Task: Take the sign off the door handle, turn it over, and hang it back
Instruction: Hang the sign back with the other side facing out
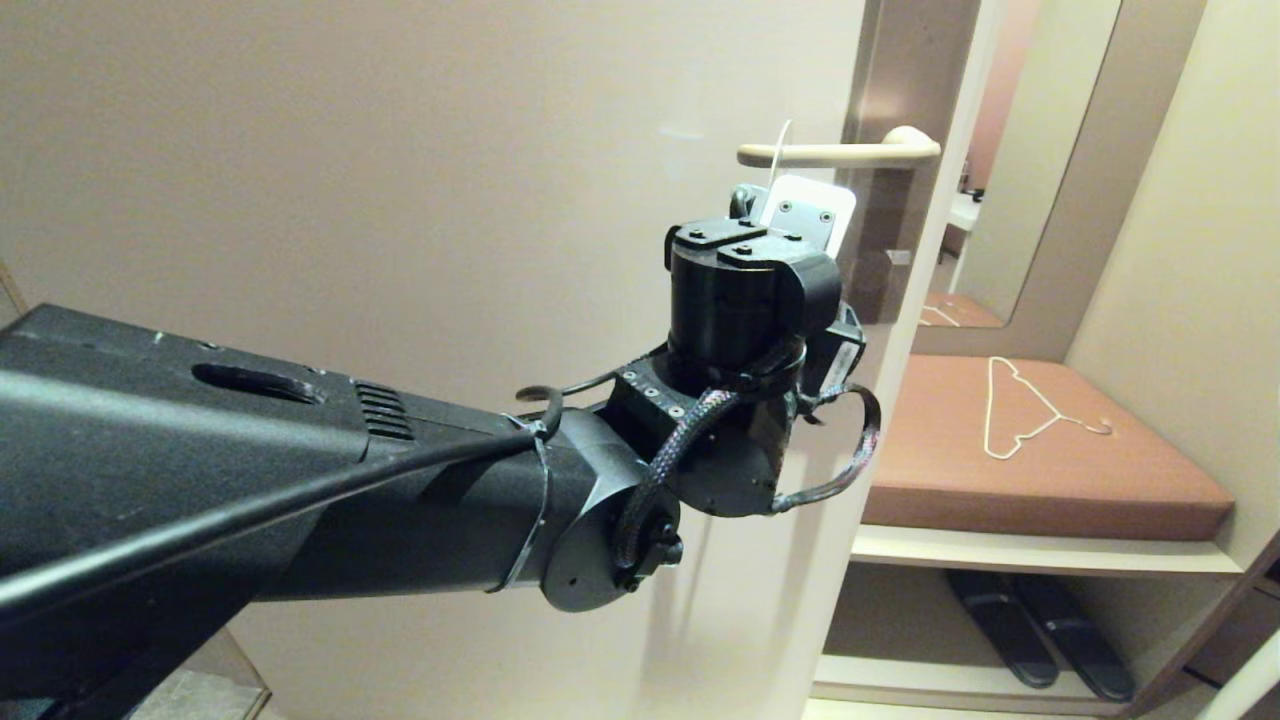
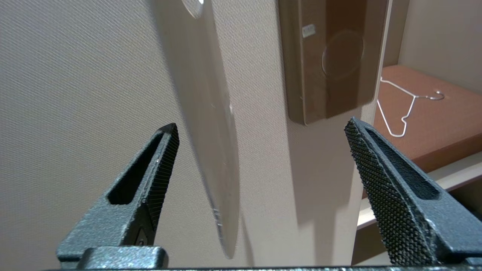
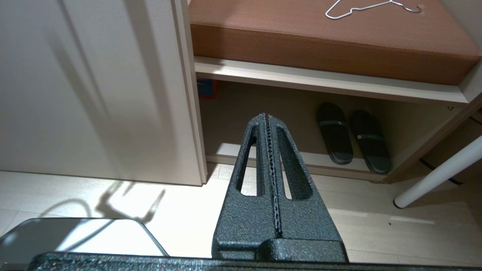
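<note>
Left end effector [image 2: 261, 130] reaches up at the pale door [image 1: 400, 150] just below the door handle [image 1: 835, 153], its two dark ridged fingers [image 2: 162, 150] spread wide and gripping nothing. Between the fingers, touching neither, hangs the sign [image 2: 220, 158], seen nearly edge-on as a thin pale card. Its long axis runs straight up and down from the door handle, rounded top uppermost; the printed faces cannot be read from this angle. In the head view only a narrow white sliver of the sign [image 1: 782, 140] shows, rising across the door handle above the arm's wrist. The door handle itself is a slim cream lever lying level, its long axis horizontal, free end pointing away from the pivot on the brownish-grey plate [image 2: 331, 60].

Right end effector [image 3: 269, 150] hangs low, well below the door handle, its fingers pressed together on nothing, pointing forward, nearly level.

Farther off, beyond the door's edge, a thin white wire hanger [image 1: 1030, 410] lies on a brown cushion [image 1: 1050, 470], with black slippers [image 3: 352, 137] on the shelf beneath.
</note>
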